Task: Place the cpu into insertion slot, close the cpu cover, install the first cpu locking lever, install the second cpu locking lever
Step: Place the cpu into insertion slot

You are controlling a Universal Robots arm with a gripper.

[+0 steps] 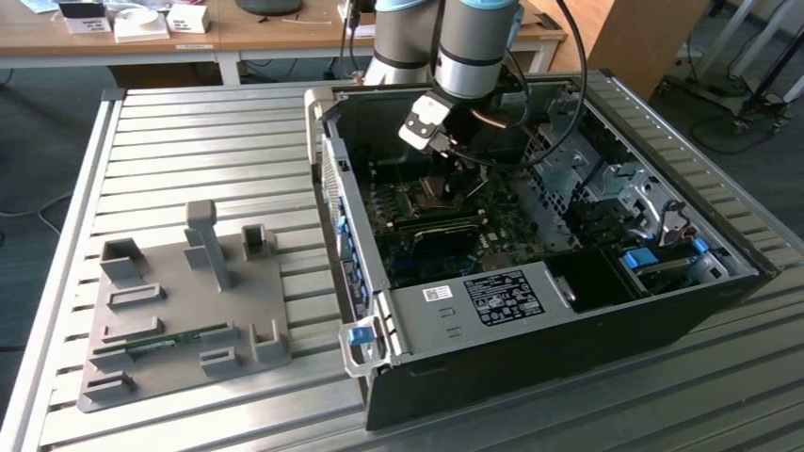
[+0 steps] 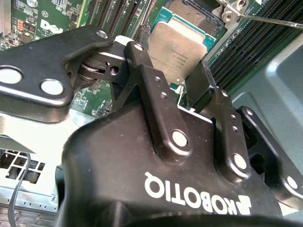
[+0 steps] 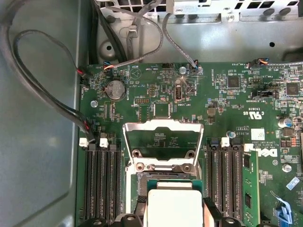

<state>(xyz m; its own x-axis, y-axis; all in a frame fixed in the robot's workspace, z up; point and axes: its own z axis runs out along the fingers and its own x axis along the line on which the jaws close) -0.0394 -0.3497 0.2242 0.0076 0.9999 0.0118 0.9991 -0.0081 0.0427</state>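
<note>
My gripper (image 2: 168,59) is shut on the cpu (image 2: 182,45), a silvery square chip held by two opposite edges between the black fingers (image 2: 142,66). It hangs just over the insertion slot (image 2: 191,12), whose dark pin field shows past the chip's far edge. In the first wrist view the cpu (image 3: 173,201) partly hides the insertion slot (image 3: 138,187), and the cpu cover (image 3: 163,123) stands swung open beyond it. A thin metal lever (image 2: 270,20) juts out beside the slot. In the exterior view the gripper (image 1: 440,169) reaches down into the open computer case (image 1: 503,301).
Black memory slots (image 3: 102,184) flank the socket on both sides. Grey cables (image 3: 52,104) loop along the case wall. On the ribbed table, at the exterior view's left, lies a grey fixture plate (image 1: 188,311) with upright holders and a memory stick.
</note>
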